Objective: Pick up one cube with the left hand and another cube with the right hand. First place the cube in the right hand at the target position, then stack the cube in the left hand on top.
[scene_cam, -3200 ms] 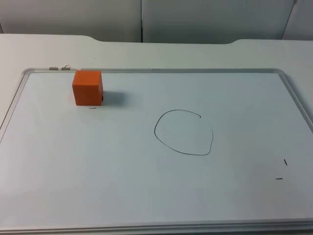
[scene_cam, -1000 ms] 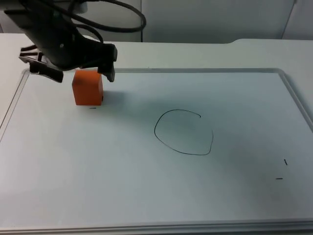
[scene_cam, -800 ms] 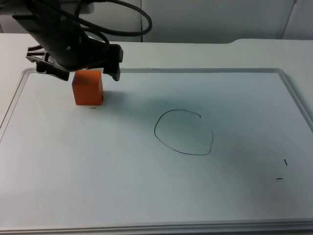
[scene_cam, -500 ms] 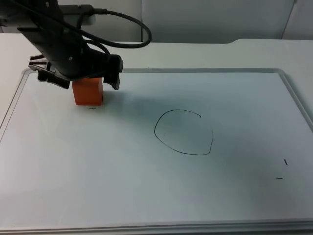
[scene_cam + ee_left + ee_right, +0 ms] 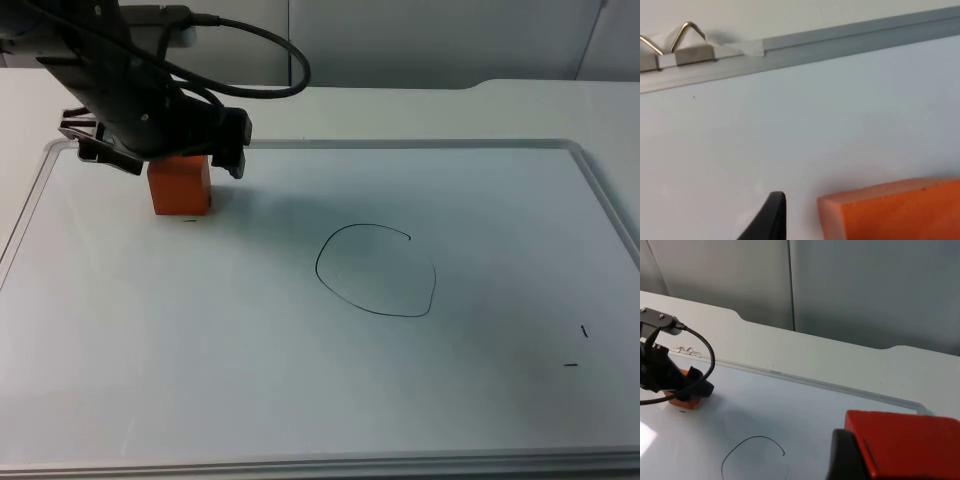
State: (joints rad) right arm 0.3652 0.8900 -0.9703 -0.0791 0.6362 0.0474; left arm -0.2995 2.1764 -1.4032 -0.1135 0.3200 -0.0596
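Lowered since a moment ago, left gripper (image 5: pixel 160 160) now straddling orange cube (image 5: pixel 180 185) at far left of whiteboard (image 5: pixel 300 400) — fingers spread, not yet closed, cube directly beneath. Red cube (image 5: pixel 905 442) clamped in right gripper (image 5: pixel 850 460) — raised, waiting. Drawn circle (image 5: pixel 376 271) lying right and nearer.

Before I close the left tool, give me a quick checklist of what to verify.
1. Left tool straddles the orange cube: ok, one finger on each side.
2. Left tool gripping the cube: not ok, open; the left wrist view shows a gap between the fingertip and the cube.
3. Left tool low enough on the cube: cannot tell.
4. Right tool holds the red cube: ok, held above the table.
5. Drawn circle free for placing: ok, nothing on it.
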